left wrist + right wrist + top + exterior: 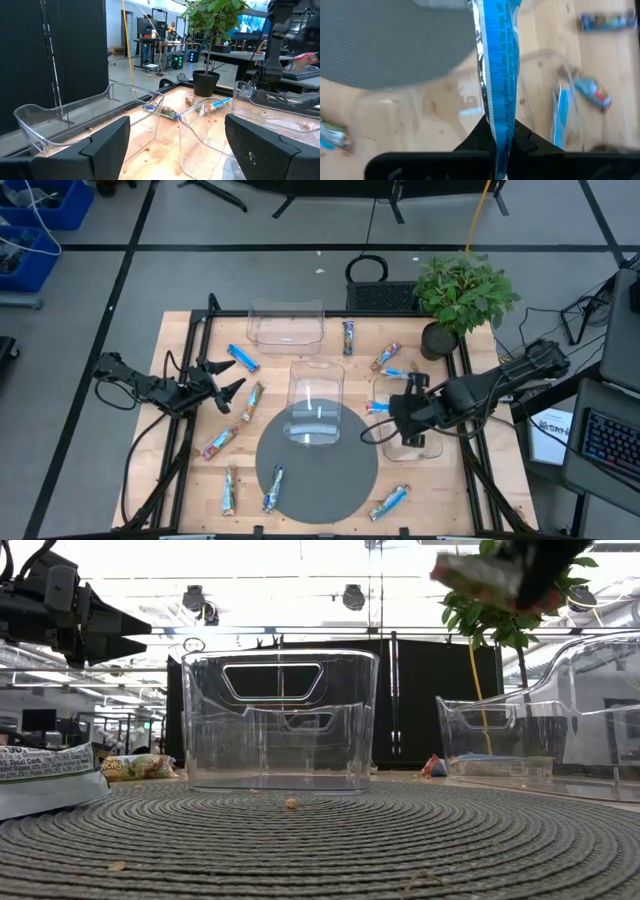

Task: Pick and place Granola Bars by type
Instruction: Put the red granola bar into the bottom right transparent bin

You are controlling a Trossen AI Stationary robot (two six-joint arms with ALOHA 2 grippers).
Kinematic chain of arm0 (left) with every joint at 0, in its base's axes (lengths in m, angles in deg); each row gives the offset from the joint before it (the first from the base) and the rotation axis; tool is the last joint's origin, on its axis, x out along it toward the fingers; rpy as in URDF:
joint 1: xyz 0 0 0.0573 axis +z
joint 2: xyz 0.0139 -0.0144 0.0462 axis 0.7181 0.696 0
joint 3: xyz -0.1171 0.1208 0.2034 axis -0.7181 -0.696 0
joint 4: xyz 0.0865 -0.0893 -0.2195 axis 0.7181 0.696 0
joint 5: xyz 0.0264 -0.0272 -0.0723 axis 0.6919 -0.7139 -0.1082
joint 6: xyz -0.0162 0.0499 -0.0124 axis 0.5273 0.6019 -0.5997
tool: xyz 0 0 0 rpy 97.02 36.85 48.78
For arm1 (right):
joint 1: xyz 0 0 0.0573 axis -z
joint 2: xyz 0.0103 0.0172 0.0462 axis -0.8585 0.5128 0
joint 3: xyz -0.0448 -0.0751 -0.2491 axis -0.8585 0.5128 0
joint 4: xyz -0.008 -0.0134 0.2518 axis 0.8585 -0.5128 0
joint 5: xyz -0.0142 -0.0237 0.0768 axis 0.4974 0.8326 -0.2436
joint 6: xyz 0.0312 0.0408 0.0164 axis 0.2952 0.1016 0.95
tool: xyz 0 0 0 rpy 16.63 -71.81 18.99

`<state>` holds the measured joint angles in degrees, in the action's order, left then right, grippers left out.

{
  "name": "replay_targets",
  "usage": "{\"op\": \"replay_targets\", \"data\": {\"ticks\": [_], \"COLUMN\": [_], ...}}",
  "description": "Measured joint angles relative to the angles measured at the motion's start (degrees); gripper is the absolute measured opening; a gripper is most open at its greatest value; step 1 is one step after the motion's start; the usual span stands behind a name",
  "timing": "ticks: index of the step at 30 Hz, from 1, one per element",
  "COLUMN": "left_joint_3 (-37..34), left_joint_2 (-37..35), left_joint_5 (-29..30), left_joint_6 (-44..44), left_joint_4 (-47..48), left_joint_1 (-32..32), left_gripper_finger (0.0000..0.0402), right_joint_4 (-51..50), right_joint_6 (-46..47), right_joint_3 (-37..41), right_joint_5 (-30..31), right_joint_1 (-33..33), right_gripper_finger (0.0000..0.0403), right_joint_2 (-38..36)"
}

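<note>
My right gripper [498,142] is shut on a bright blue granola bar [497,70] and hangs over the clear right bin [388,392]. In the low view the bar [488,580] shows high above the table. My left gripper [238,377] waits open and level at the table's left side, holding nothing. Several more bars lie flat on the wood: a blue one [243,358], tan ones [250,402] [218,443], and others near the far edge [348,337] and near edge [388,502]. My right gripper pinches one end of the blue bar [500,125] between its two fingers. The fingers slant steeply down and lie in line with the bar, which sticks out past the fingertips. The bar is lifted clear, above the right bin.
A second clear bin [315,395] stands on the round grey mat [318,480], and a third [287,325] stands at the far edge. A potted plant [462,295] is at the far right corner. A bluish bar [490,757] seems to lie in the right bin.
</note>
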<state>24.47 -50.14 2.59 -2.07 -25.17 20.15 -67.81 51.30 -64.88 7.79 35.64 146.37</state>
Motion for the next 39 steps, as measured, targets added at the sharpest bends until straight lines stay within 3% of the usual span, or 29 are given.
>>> {"op": "replay_targets", "data": {"ticks": [9, 19, 32, 39], "left_joint_3": [0.0, 0.0, 0.0, 0.0], "left_joint_2": [0.0, 0.0, 0.0, 0.0], "left_joint_5": [0.0, 0.0, 0.0, 0.0], "left_joint_6": [0.0, 0.0, 0.0, 0.0], "left_joint_4": [0.0, 0.0, 0.0, 0.0], "left_joint_1": [0.0, 0.0, 0.0, 0.0], "left_gripper_finger": [0.0324, 0.0324, 0.0324, 0.0324], "right_joint_4": [11.0, 19.1, 24.1, 20.6], "right_joint_6": [5.4, 5.5, 2.1, -8.1], "right_joint_3": [17.7, 29.5, 32.1, 32.1], "right_joint_5": [-8.7, -13.9, -16.8, -18.3], "right_joint_1": [0.0, -0.6, 0.1, 7.2], "right_gripper_finger": [0.0003, 0.0003, 0.0003, 0.0003], "right_joint_2": [-7.2, -7.8, -5.0, -4.8]}}
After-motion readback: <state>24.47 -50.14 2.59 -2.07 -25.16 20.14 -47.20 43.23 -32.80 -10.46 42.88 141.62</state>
